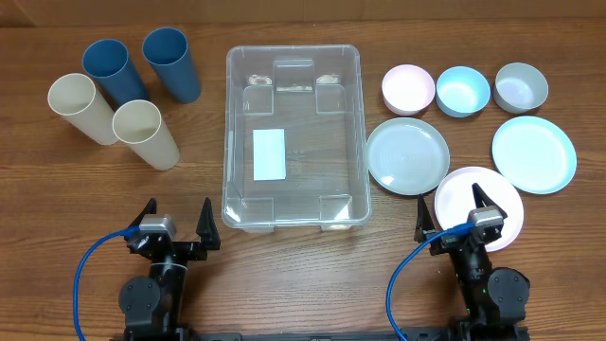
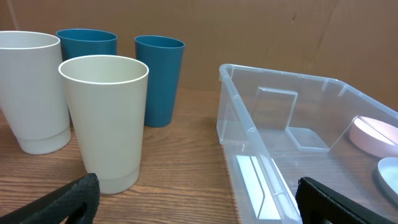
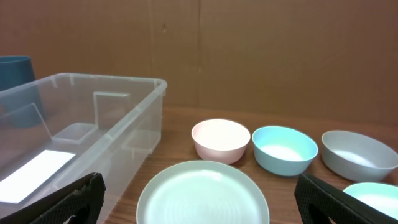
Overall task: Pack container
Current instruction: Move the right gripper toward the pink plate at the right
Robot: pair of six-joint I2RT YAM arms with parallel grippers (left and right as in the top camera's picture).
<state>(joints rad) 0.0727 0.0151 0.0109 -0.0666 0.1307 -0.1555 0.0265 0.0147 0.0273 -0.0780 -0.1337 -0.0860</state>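
Observation:
The clear container stands empty at the table's middle, with a white label on its bottom. It also shows in the left wrist view and the right wrist view. My left gripper is open and empty near the front edge, left of the container's near corner. My right gripper is open and empty over the near edge of a pink plate. In the right wrist view a pale green plate lies between the open fingers.
Two blue cups and two cream cups stand at the left. Right of the container are a green plate, a light blue plate, and pink, blue and grey bowls.

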